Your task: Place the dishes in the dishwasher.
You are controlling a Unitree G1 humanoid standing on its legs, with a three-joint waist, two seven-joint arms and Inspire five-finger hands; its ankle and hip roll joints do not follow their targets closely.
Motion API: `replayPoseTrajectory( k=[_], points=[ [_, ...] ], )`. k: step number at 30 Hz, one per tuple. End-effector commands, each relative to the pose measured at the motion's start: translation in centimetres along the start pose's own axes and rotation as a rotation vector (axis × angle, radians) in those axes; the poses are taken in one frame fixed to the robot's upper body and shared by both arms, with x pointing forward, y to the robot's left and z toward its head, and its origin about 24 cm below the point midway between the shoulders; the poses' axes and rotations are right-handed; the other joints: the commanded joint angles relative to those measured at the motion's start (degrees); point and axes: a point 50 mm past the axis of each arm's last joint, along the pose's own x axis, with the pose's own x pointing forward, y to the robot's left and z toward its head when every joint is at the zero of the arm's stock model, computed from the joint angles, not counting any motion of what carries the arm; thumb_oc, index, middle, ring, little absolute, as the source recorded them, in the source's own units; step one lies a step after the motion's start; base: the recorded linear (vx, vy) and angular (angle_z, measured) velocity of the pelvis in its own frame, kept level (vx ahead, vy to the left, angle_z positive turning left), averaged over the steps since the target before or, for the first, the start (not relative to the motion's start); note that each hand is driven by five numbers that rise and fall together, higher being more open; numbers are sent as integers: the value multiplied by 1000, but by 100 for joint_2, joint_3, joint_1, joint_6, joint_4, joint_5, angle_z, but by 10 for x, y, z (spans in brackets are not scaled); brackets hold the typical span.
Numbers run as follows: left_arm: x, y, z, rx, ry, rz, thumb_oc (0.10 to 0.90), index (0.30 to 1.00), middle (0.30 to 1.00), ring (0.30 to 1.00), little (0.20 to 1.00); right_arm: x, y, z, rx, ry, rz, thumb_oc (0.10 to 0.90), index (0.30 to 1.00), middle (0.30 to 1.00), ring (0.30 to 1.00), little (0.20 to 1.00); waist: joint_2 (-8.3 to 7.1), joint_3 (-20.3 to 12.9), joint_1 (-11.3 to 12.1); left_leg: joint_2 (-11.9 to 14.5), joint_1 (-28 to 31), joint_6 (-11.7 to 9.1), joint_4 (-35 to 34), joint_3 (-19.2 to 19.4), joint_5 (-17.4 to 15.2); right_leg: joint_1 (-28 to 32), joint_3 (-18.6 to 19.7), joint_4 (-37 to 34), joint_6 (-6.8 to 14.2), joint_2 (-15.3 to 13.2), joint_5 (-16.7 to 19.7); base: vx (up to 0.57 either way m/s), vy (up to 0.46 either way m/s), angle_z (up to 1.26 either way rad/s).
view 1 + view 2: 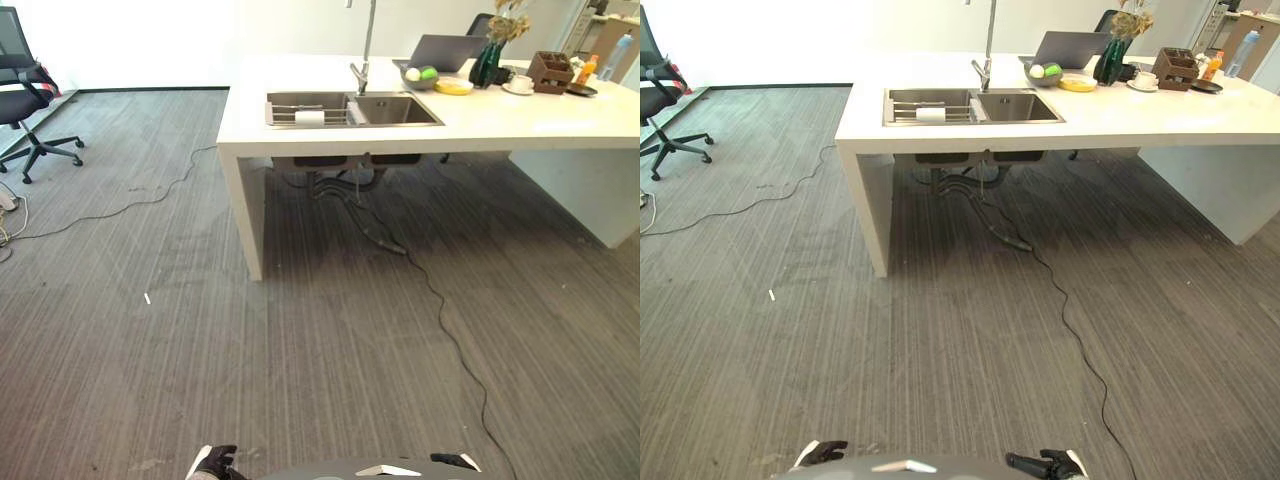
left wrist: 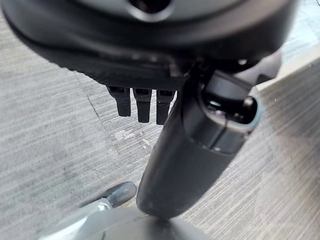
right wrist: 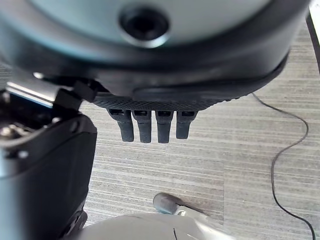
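1. An office chair stands on the grey carpet at the far left, well apart from the counter.
2. The left hand hangs low at the bottom edge of the head views; in its wrist view the fingers point straight down over the carpet, apart and holding nothing.
3. A white counter runs across the far side, with a double sink set into its left part and a tall tap behind it.
4. In the left basin a rack carries a white roll-shaped item — too small to tell what it is.
5. Right of the sink on the counter stand a bowl of fruit, a yellow plate, a laptop, a dark vase, a cup on a saucer and a brown box — the dishes all sit up there.
6. A black cable trails from under the sink across the carpet.
7. The right hand hangs at the bottom edge right of centre; its fingers hang straight and apart, empty.
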Motion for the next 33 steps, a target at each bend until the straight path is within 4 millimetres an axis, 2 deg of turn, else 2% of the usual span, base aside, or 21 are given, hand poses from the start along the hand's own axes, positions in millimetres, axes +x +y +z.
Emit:
replayPoseTrajectory(
  k=[1,2,4,6,9,14,22,25,28,33],
  points=[
    [4,-17,37,-214,-52,-40,800,900,900,900,900,6,-26,35,-10,-100,-70,800,900,900,900,900,172,88,5,-9,-80,-310,53,88,-197,388,-26,95,462,-90,-780,0,0,0],
    [4,-17,37,-215,-52,-40,800,900,900,900,900,6,-26,35,-11,-100,-70,800,900,900,900,900,172,89,2,-9,-78,-309,53,87,-198,390,-26,95,462,-90,-781,0,0,0],
    [4,-21,30,-410,0,-49,800,900,900,900,900,6,-26,41,173,-131,-72,800,900,900,900,900,164,97,-1,-5,-85,-313,53,92,-186,384,-25,95,464,-88,-775,0,0,0],
    [3,-22,29,-455,7,-49,800,900,900,900,900,5,-27,42,184,-135,-82,800,900,900,900,900,167,104,-3,-8,-81,-313,53,91,-186,386,-16,95,462,-90,-774,0,0,0],
    [2,-27,30,-647,15,-54,800,900,900,900,900,5,-25,50,116,-167,-86,800,900,900,900,900,153,112,25,-4,-86,-321,53,87,-179,402,-33,95,457,-88,-785,0,0,0],
    [2,-33,31,-718,21,-84,800,900,900,900,900,5,-23,51,94,-167,-86,800,900,900,900,900,132,121,42,-4,-87,-320,53,77,-182,409,-60,95,455,-85,-784,0,0,0],
    [2,-33,31,-657,18,-84,800,900,900,900,900,6,-21,45,62,-138,-84,800,900,900,900,900,107,118,63,-11,-98,-314,53,64,-190,404,-72,103,455,-94,-781,0,0,0],
    [1,-33,26,-766,47,-74,800,900,900,900,900,5,-22,46,78,-148,-87,800,900,900,900,900,102,130,80,-12,-105,-307,53,59,-190,391,-74,115,459,-99,-787,0,0,0],
    [1,-36,22,-864,73,-66,800,900,900,900,900,4,-25,54,217,-200,-87,800,900,900,900,900,100,159,58,-29,-107,-293,53,67,-199,377,-58,125,472,-108,-782,0,0,0],
    [0,-38,21,-930,87,-67,800,900,900,900,900,4,-24,59,289,-218,-78,800,900,900,900,900,100,188,57,-46,-122,-278,53,67,-208,358,-71,151,481,-122,-787,2,6,0]
  ],
)
